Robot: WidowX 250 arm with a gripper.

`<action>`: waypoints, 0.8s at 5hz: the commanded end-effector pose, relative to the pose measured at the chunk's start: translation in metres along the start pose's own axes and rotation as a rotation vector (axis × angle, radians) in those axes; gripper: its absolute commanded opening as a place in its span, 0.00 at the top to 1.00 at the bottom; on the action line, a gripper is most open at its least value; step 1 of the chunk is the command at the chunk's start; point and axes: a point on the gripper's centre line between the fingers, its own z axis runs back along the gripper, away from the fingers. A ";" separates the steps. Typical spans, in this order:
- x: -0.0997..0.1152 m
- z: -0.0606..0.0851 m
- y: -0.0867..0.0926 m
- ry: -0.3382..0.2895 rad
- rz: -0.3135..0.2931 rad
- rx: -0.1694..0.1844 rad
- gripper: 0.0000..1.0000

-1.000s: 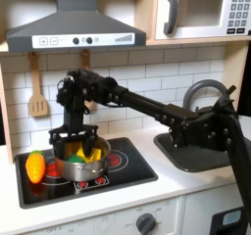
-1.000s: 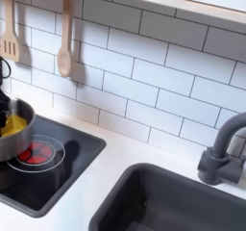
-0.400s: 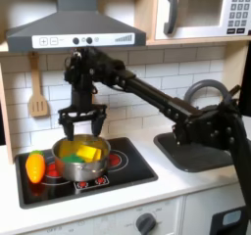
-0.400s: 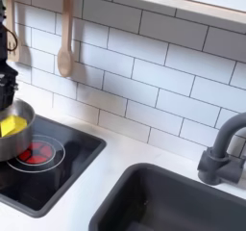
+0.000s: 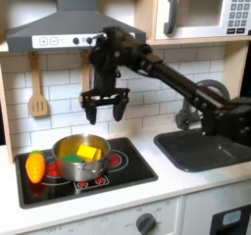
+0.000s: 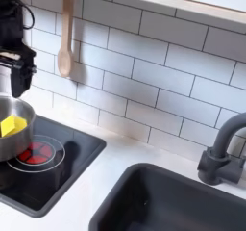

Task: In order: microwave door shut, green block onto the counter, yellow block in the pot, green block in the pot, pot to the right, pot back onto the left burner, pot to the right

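In the first exterior view I see the pot (image 5: 78,158), shiny steel, between the two burners, yellow block (image 5: 88,153) and green block (image 5: 72,159) inside. My hand (image 5: 104,107) hangs above, fingers apart, empty. Microwave door (image 5: 193,12) shut, upper right.

A white tiled wall (image 5: 147,87) is seen behind the toy kitchen, with a grey range hood (image 5: 74,28) at 11 o'clock. A wooden spatula (image 5: 37,87) is hung at 9 o'clock in the first exterior view, and a wooden spoon (image 6: 64,33) at 10 o'clock in the second exterior view.
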 end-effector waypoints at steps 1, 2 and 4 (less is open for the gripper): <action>-0.026 0.014 -0.052 -0.031 -0.038 -0.032 0.00; -0.037 0.021 -0.073 -0.041 -0.068 -0.043 0.00; -0.045 0.041 -0.104 -0.096 -0.142 -0.101 0.00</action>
